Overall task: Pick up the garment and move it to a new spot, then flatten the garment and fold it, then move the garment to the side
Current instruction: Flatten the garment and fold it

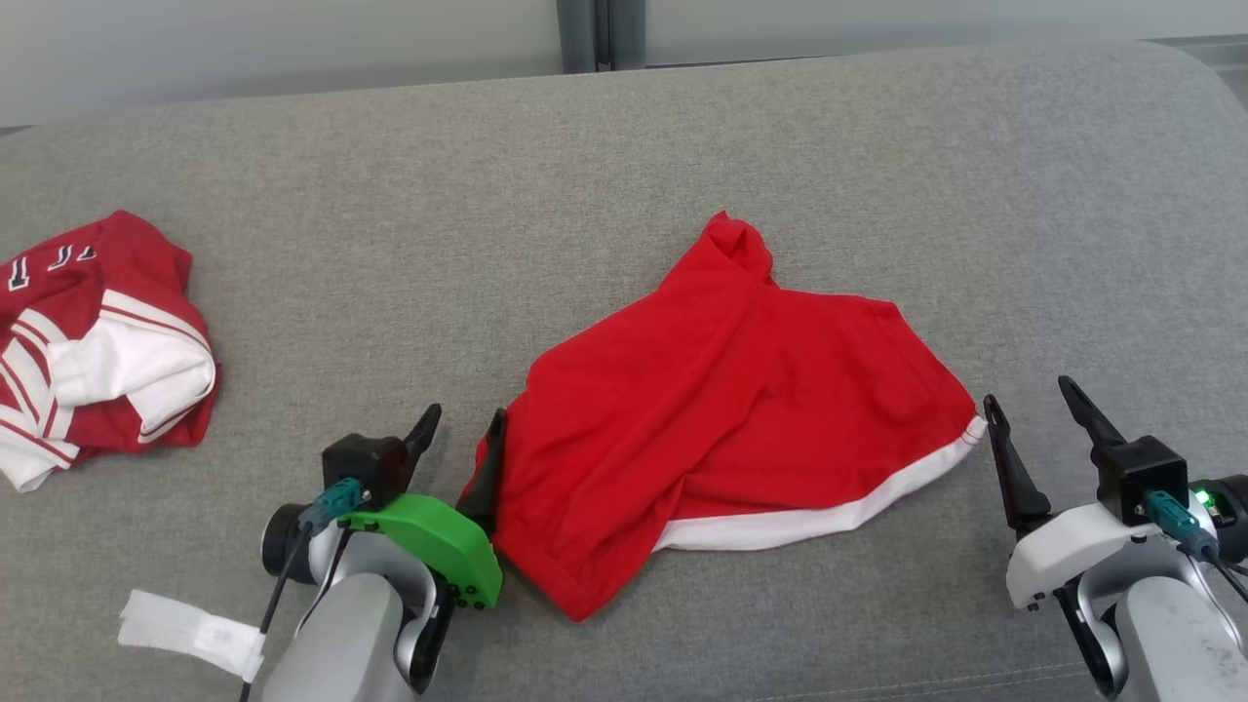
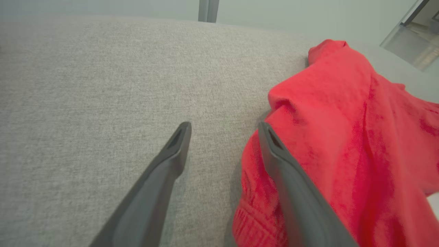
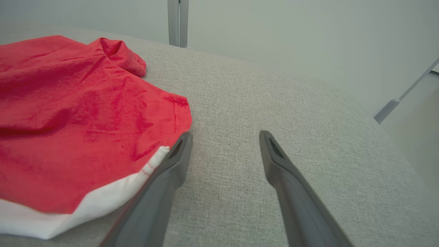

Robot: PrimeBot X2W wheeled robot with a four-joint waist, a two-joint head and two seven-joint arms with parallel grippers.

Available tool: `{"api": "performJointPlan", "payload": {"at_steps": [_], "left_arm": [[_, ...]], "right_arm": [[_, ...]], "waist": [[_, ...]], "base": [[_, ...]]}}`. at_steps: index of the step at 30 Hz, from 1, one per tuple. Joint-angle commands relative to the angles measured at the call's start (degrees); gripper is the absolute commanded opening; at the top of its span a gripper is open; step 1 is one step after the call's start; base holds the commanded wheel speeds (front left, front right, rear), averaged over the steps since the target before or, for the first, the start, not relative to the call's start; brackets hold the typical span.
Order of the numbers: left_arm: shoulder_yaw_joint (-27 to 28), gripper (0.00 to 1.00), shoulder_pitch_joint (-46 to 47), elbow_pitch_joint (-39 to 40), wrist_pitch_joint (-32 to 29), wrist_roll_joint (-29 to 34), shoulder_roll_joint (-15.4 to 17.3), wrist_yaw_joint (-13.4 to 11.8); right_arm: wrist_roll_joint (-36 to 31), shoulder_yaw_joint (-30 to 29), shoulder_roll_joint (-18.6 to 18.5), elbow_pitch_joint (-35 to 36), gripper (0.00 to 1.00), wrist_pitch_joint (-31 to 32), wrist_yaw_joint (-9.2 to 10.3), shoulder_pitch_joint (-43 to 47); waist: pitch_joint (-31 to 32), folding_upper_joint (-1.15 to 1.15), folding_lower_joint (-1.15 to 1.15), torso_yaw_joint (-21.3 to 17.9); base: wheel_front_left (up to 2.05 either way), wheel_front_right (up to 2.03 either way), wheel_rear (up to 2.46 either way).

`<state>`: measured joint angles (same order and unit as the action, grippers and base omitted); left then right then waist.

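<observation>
Nearest the lens, the left gripper (image 1: 466, 414) and the right gripper (image 1: 1027, 392) are rising from the bottom corners of the head view. Each is holding its two dark fingers spread wide, with nothing between them.

The garment (image 1: 721, 390), a red piece with a white band along its near hem, is lying crumpled but roughly spread out on the grey cushion (image 1: 682, 146), a little right of centre. One bunched corner is pointing toward the far edge. It is sitting between the two grippers.

The left gripper is standing at the garment's left edge, with its inner finger lying right along the red cloth. In the left wrist view that finger is overlapping the ribbed edge of the garment (image 2: 343, 137), while the other finger is hanging over bare cushion. I cannot tell whether the inner finger is actually touching the cloth.

The right gripper is standing at the garment's right corner, where the white band is ending. In the right wrist view its inner fingertip is sitting just beside that corner of the garment (image 3: 68, 120), and its outer finger is pointing over bare cushion.

A green cover (image 1: 439, 541) is sitting on the left wrist, and a small green light (image 1: 1204, 499) is glowing on the right one.

Well apart to the left, a second red-and-white striped garment (image 1: 97, 341) is lying in a heap at the edge of the view. A white strap (image 1: 190, 634) is lying on the cushion beside the left forearm. A pale wall (image 1: 292, 39) is running behind the cushion.
</observation>
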<state>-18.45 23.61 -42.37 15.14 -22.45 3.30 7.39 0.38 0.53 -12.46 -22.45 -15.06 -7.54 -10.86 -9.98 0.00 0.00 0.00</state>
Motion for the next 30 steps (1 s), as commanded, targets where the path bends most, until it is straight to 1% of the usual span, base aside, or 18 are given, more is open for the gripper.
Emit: {"api": "performJointPlan", "payload": {"at_steps": [1, 4, 7, 11, 12, 14, 16, 17, 19, 24, 30], "left_arm": [[-1.2, 1.0, 0.7, -1.1, 0.0, -0.9, 0.8, 0.1], [-7.2, 1.0, 3.0, -4.1, 0.0, -3.3, 1.2, 0.1], [-12.2, 1.0, 3.4, -7.3, 0.0, -6.1, 1.7, 0.1], [-15.8, 1.0, 4.2, -9.2, 0.0, -8.9, 2.0, 0.1], [-16.1, 0.85, 4.4, -8.9, 0.0, -9.0, 2.2, 0.1], [-15.0, 0.0, 5.5, -7.2, 0.0, -8.4, 3.0, 0.1], [-12.7, 0.0, 6.0, -4.7, 0.0, -6.7, 3.6, 0.0], [-10.3, 0.0, 6.0, -2.8, 0.0, -4.6, 4.1, -0.4], [-8.7, 0.0, 6.5, -2.2, 0.0, -2.9, 4.3, -0.4], [-6.7, 0.0, 9.3, -2.9, 0.0, -0.1, 4.6, 0.0], [-4.4, 0.0, 7.5, -2.2, 0.0, 0.4, 3.7, 0.1]], "right_arm": [[0.1, -0.2, 0.0, 0.4, 1.0, -0.2, 0.09, -0.5], [0.2, -0.9, 0.2, 1.3, 1.0, -0.2, 0.1, -0.7], [0.2, -2.2, 0.3, 2.0, 1.0, -0.2, 0.09, -0.5], [-0.1, -3.3, 0.4, 2.7, 1.0, -0.2, 0.09, -0.5], [-0.2, -3.4, 0.4, 2.9, 1.0, -0.2, 0.09, -0.5], [-0.1, -3.7, 0.3, 3.3, 1.0, -0.2, 0.09, -0.8], [0.2, -3.9, 0.4, 3.9, 1.0, -0.2, 0.1, -1.3], [0.3, -4.0, 0.5, 4.2, 1.0, -0.2, 0.09, -1.5], [0.3, -3.6, 0.7, 4.5, 1.0, -0.2, 0.09, -1.9], [0.7, -3.2, 1.3, 4.9, 1.0, -0.2, 0.09, -3.3], [0.9, -4.6, 1.6, 4.4, 1.0, -0.2, 0.09, -2.2]], "waist": [[-0.4, 0.0, 0.0, -0.6], [-0.3, 0.0, 0.0, -1.2], [-0.1, 0.0, 0.0, -1.5], [0.0, 0.0, 0.0, -1.5], [0.0, 0.0, 0.0, -1.4], [-0.3, 0.0, 0.0, -1.2], [-0.8, 0.0, 0.0, -1.0], [-1.4, 0.0, 0.0, -1.1], [-2.0, 0.0, 0.0, -1.4], [-3.6, 0.0, 0.0, -2.9], [-3.6, 0.0, 0.0, -2.7]], "base": [[0.0, 0.0, 0.0], [0.0, 0.0, 0.0], [0.0, 0.0, 0.0], [0.0, 0.0, 0.0], [0.0, 0.0, 0.0], [0.0, 0.0, 0.0], [0.0, 0.0, 0.0], [0.0, 0.0, 0.0], [0.0, 0.0, 0.0], [0.0, 0.0, 0.0], [0.0, 0.0, 0.0]]}}
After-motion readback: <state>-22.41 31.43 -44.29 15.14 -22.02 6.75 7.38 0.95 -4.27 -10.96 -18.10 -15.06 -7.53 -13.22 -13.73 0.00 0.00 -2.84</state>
